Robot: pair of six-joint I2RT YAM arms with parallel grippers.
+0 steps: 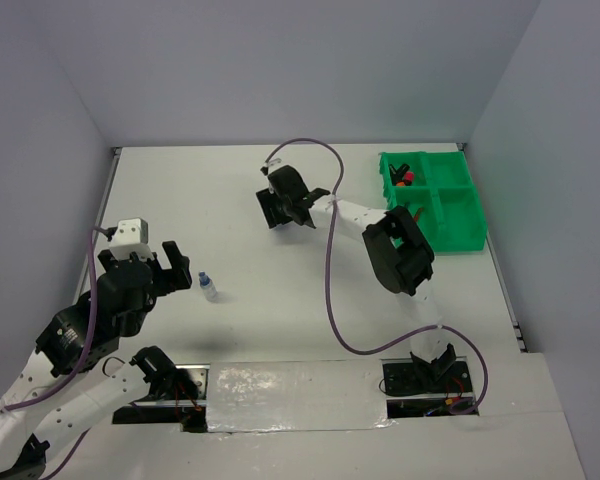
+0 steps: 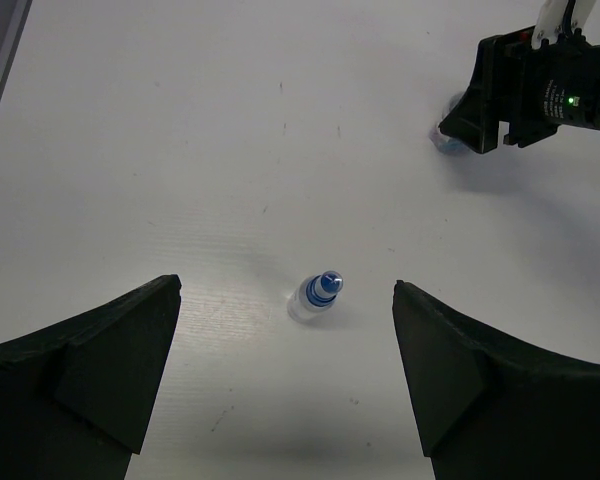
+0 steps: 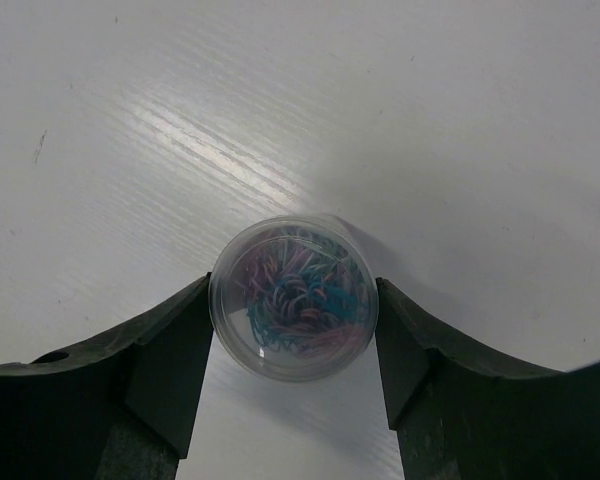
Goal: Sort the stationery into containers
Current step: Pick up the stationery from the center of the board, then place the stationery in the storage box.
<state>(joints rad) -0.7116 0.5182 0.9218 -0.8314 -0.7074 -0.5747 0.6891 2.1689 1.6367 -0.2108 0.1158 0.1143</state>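
A small whitish bottle (image 1: 209,287) with a blue cap stands upright on the white table. In the left wrist view the bottle (image 2: 317,295) is well beyond and below my left gripper's wide-open fingers and untouched. The left gripper (image 1: 180,268) is empty. My right gripper (image 3: 293,300) is shut on a round clear-grey pot (image 3: 293,297) full of coloured clips, at mid-table (image 1: 272,205). I cannot tell whether the pot rests on the table. The green tray (image 1: 477,235) stands at the far right, with black and red pens (image 1: 405,175) in its far-left compartment.
The right gripper (image 2: 540,90) and a sliver of the pot (image 2: 445,135) show at the top right of the left wrist view. A purple cable (image 1: 330,260) loops over the table behind the right arm. Grey walls enclose the table on three sides.
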